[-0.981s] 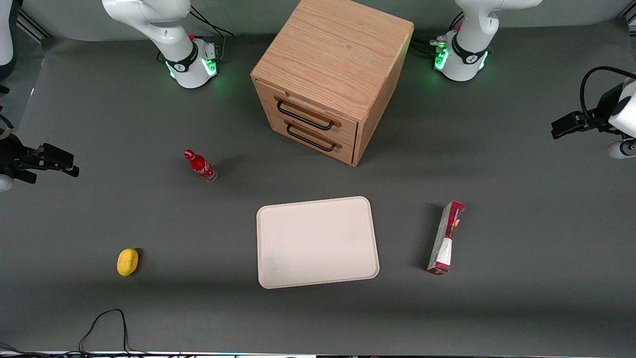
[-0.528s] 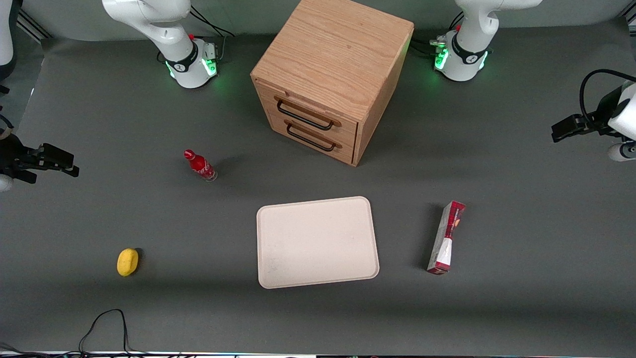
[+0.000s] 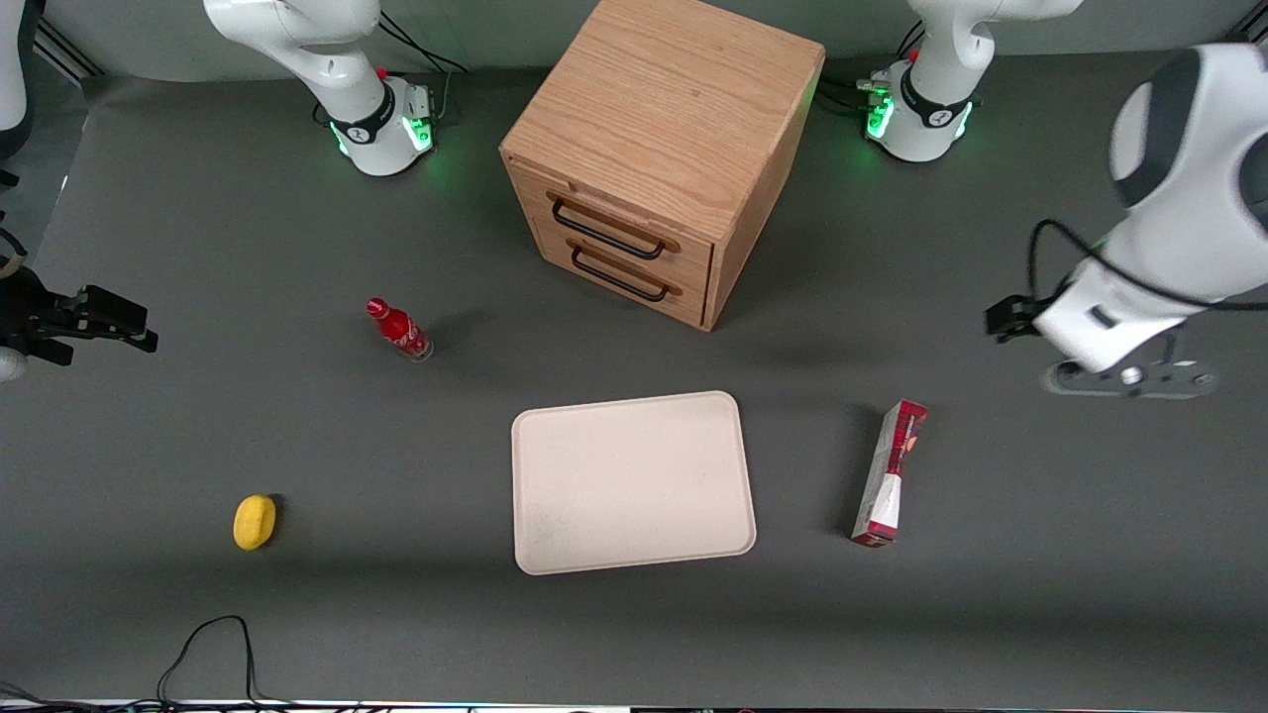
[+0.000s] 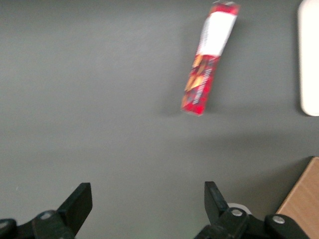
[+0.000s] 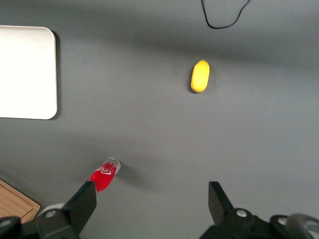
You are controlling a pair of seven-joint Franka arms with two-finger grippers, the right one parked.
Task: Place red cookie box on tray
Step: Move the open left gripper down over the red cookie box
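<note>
The red cookie box (image 3: 889, 473) lies flat on the grey table beside the cream tray (image 3: 632, 482), toward the working arm's end. The box (image 4: 208, 59) also shows in the left wrist view, white wedge at one end, with the tray's rim (image 4: 309, 59) at the frame edge. My left gripper (image 3: 1124, 378) hangs over bare table, farther from the front camera than the box and more toward the working arm's end. In the wrist view the gripper (image 4: 148, 191) is open, its two fingers wide apart with nothing between them.
A wooden drawer cabinet (image 3: 654, 149) stands farther from the front camera than the tray. A small red bottle (image 3: 398, 329) and a yellow lemon-like object (image 3: 255, 521) sit toward the parked arm's end. A black cable (image 3: 208, 644) loops at the table's near edge.
The left arm has swung in from the table's end toward the middle, and its gripper is now closer to the cookie box. Box and tray have not moved.
</note>
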